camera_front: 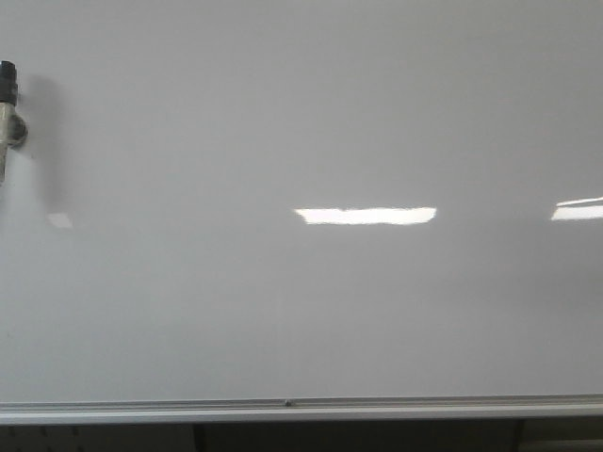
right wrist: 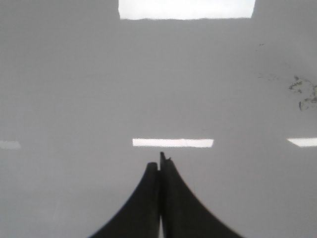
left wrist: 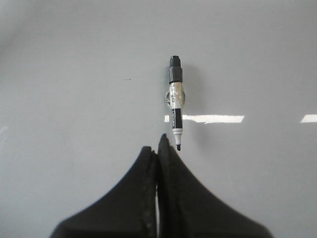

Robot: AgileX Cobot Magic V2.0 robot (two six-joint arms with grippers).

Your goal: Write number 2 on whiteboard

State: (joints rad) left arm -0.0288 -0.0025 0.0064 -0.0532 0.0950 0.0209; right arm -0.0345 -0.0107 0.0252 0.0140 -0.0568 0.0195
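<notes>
On the front view I am looking at the board (camera_front: 311,113), which is filling nearly the whole picture, glossy and grey-white, with its silver rim (camera_front: 301,408) running along the lower edge. Bright strips of light are reflecting off it near the middle and at the right edge. A marker (camera_front: 8,108) is showing at the far left edge, partly cut off by the frame, dark cap uppermost, lying against the board. I am not finding any written 2 on the board here, and neither arm is showing in this view.

On the left wrist view I am seeing the left fingers (left wrist: 157,148) pressed together, tips touching, gripping nothing. The marker (left wrist: 175,101) is lying on the board (left wrist: 74,74) just beyond the fingertips, its dark writing tip pointing toward them and close to them but apart, its grey cap at the far end. A clip-like piece is sitting at its middle.

On the right wrist view I am seeing the right fingers (right wrist: 160,166) also closed tight, with nothing between them. They are hanging over bare board (right wrist: 74,89). Some faint dark smudges (right wrist: 302,91) are marking the surface well off to one side.
</notes>
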